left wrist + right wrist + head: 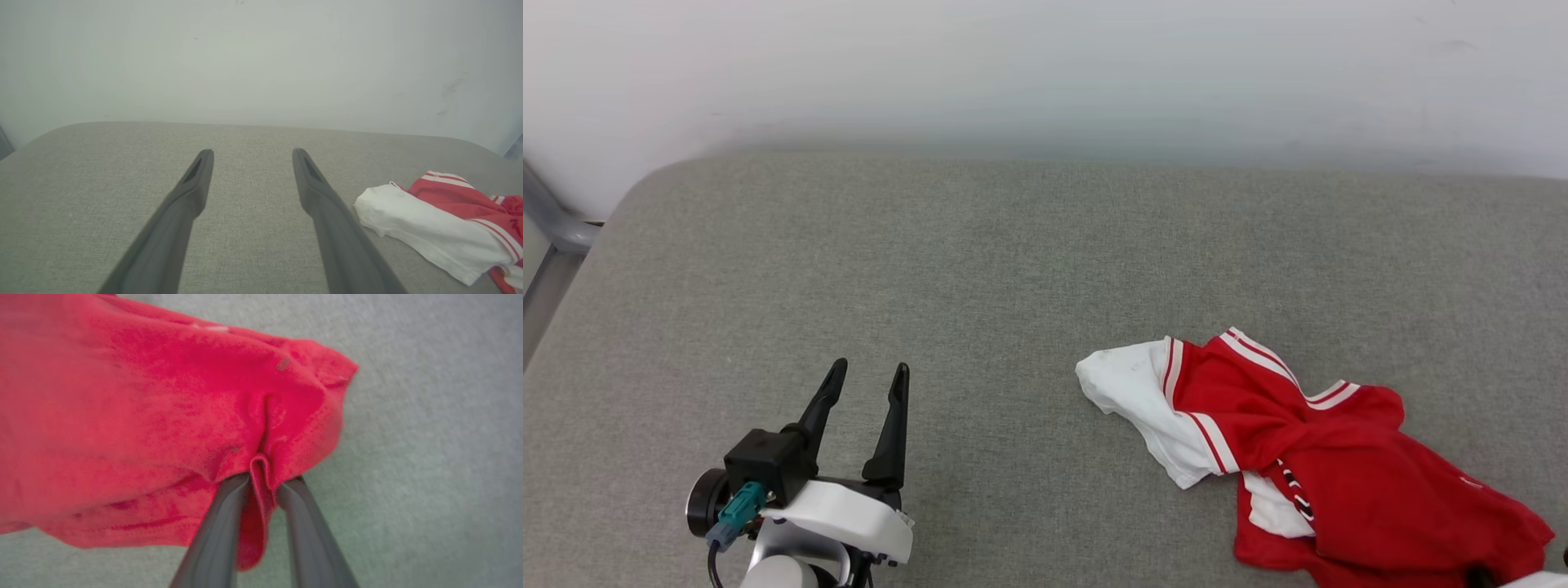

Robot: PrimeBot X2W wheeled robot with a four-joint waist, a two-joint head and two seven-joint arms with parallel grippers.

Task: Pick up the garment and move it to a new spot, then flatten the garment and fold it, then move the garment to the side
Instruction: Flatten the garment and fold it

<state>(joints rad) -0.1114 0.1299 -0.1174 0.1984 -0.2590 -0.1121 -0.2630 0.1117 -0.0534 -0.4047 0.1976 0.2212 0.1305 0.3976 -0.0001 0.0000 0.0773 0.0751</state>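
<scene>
Grey padded surface, white wall behind; I see left gripper spread lower left, right gripper pinching garment

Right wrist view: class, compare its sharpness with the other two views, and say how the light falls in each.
Right wrist view: garment blurred, too close to the lens, a fold pinched in the right gripper; light flat. Head view: sharpest, weave of the grey surface clear, light even, shadows faint. Left wrist view: left gripper soft toward the bottom edge, wall hazy.
</scene>
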